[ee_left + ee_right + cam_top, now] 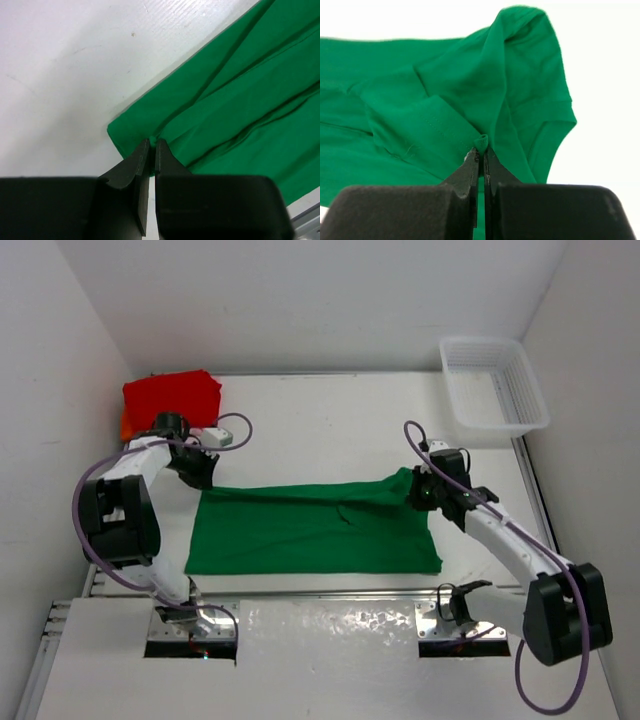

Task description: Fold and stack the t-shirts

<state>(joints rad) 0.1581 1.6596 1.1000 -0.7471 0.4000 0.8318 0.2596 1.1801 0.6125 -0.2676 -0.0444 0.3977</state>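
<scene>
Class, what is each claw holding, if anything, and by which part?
Both hold the green t-shirt: the left claw pinches its far left corner, the right claw a fold at its far right end.

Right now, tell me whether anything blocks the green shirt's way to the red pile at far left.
Nothing loose shows. Left claw and right claw pinch the green shirt; only the left arm's own wrist sits between it and the red pile.
</scene>
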